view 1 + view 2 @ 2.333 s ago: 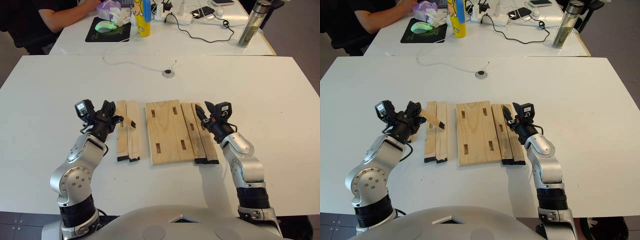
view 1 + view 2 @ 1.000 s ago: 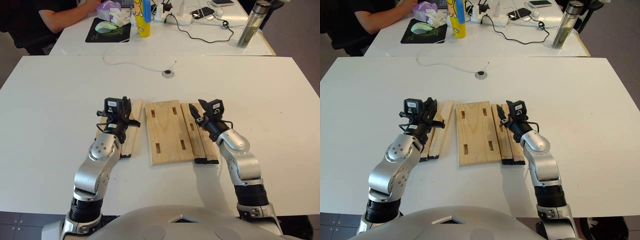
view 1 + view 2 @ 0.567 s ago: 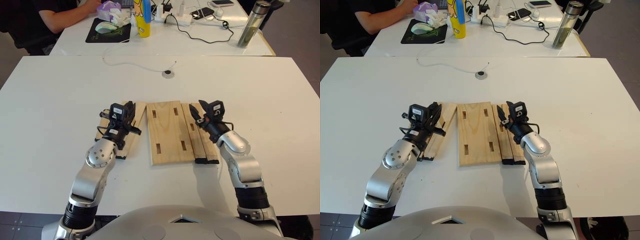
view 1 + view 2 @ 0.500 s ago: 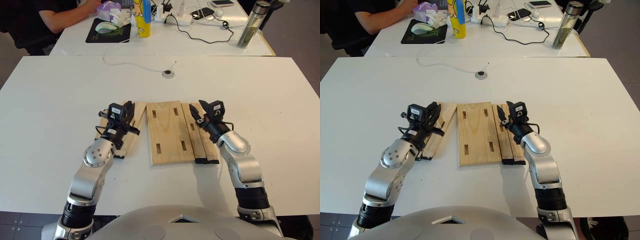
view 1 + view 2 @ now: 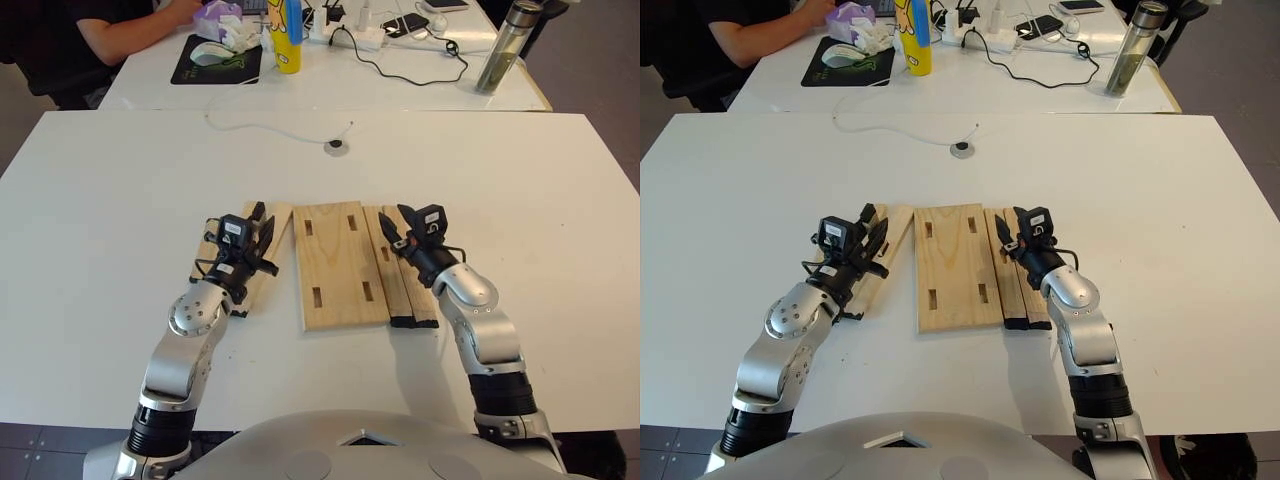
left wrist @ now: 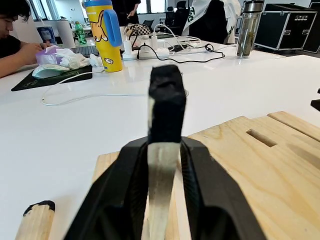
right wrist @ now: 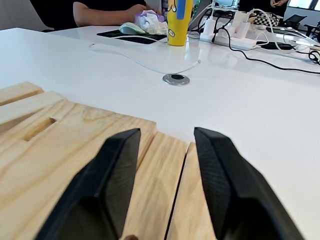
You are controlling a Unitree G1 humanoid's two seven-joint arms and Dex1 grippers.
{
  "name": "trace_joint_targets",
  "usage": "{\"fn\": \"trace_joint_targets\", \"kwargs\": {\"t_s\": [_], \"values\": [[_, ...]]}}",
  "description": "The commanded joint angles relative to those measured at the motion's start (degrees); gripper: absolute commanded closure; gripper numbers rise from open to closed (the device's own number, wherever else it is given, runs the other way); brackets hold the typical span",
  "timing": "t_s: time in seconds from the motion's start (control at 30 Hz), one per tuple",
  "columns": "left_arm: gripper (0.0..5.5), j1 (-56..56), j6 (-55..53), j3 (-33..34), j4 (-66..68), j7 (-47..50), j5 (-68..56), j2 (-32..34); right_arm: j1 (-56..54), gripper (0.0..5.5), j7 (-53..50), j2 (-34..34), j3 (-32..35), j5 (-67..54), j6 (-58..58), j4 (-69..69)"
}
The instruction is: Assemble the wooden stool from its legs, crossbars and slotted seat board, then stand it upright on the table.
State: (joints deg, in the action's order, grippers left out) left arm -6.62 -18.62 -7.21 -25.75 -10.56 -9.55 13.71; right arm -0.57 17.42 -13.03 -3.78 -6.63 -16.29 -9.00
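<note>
The slotted seat board (image 5: 338, 262) lies flat in the middle of the table. Two black-tipped wooden legs (image 5: 404, 272) lie side by side along its right edge. More leg pieces (image 5: 274, 222) lie slanted to its left. My left gripper (image 5: 260, 226) hovers over those left pieces, shut on a short wooden bar (image 6: 162, 170) with a black end (image 6: 167, 97). My right gripper (image 5: 397, 218) is open just above the far ends of the right legs (image 7: 172, 200). Another black-tipped leg end (image 6: 34, 219) lies beside the left gripper.
A thin white cable and a round puck (image 5: 337, 148) lie beyond the board. A second table behind holds a yellow cup (image 5: 289, 35), a bottle (image 5: 500, 45), a mouse pad and cables. White tabletop (image 5: 560, 210) stretches wide on both sides.
My left arm has swung in towards the seat board with the short bar held, and the left leg pieces now lie slanted. My right gripper shifted slightly left over the right legs.
</note>
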Motion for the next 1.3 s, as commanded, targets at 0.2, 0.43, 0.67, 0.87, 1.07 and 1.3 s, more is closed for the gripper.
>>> {"fn": "trace_joint_targets", "kwargs": {"t_s": [0.2, 0.43, 0.67, 0.87, 1.07, 1.3], "values": [[3.35, 9.36, -2.42, 5.97, -9.58, -2.24, -5.83, 0.61, 0.26, 3.53, -1.56, 1.53, 0.41, 1.11, 4.05, 5.26], [3.95, 24.98, -16.99, 9.1, -3.27, 2.49, -12.9, -2.97, -1.79, 3.53, -3.18, 3.54, 0.13, 2.03, 6.26, 7.65], [5.01, 25.68, -22.67, 8.88, 2.13, 1.49, -12.74, -1.43, -3.3, 3.53, -4.14, 4.55, 0.09, 2.71, 7.48, 9.62], [5.47, 26.49, -23.38, 8.63, 1.62, 0.71, -13.72, -2.56, -3.34, 3.53, -4.61, 5.07, 0.1, 3.13, 8.62, 10.6], [5.47, 32.83, -22.87, 10.86, -2.87, 2.7, -15.55, -4.36, -3.51, 3.53, -4.61, 5.34, 0.44, 3.45, 9.31, 11.28], [5.47, 18.58, -32.01, 1.15, 3.23, 1.51, -9.66, 2.35, -3.54, 3.53, -4.08, 5.16, 0.17, 3.42, 8.38, 9.77]]}}
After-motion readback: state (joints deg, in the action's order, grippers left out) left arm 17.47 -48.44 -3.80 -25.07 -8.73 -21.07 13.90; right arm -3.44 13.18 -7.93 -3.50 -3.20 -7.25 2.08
